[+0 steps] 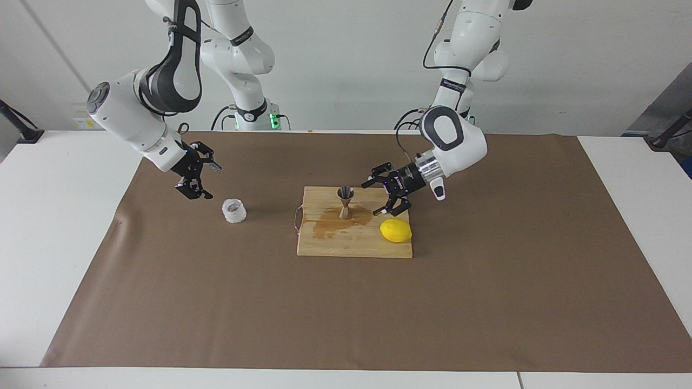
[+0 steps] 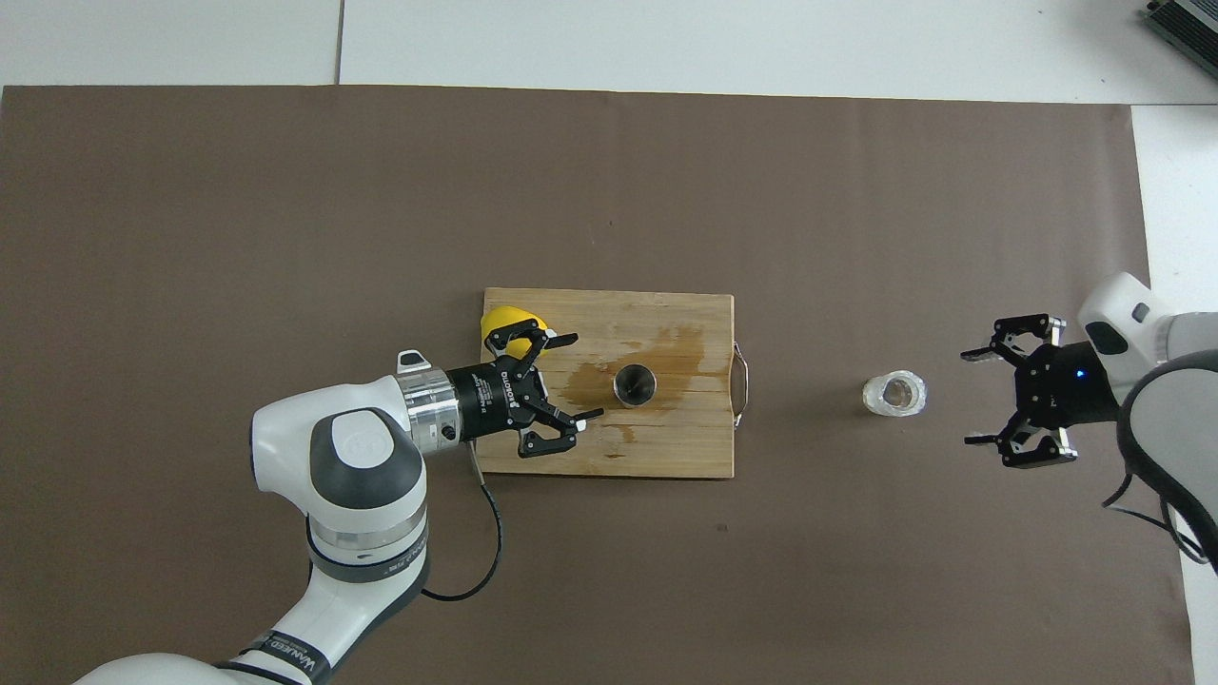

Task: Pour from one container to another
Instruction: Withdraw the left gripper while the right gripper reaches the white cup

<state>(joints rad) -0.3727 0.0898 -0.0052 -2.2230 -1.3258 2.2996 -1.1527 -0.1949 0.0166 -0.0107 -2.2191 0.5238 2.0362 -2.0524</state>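
The ribbed whitish glass cup (image 1: 234,211) stands upright on the brown mat toward the right arm's end of the table; it also shows in the overhead view (image 2: 894,394). The steel jigger (image 1: 346,201) stands upright on the wooden cutting board (image 1: 324,243), and from above (image 2: 635,384) its open mouth shows. My right gripper (image 1: 214,182) is open and empty, raised a little beside the cup and apart from it (image 2: 965,398). My left gripper (image 1: 370,200) is open and empty, low over the board beside the jigger without touching it (image 2: 588,374).
A yellow lemon (image 1: 396,230) lies on the board's corner toward the left arm's end, just under my left gripper's hand (image 2: 504,322). A wet stain (image 1: 330,224) spreads on the board around the jigger. The brown mat (image 1: 346,313) covers most of the white table.
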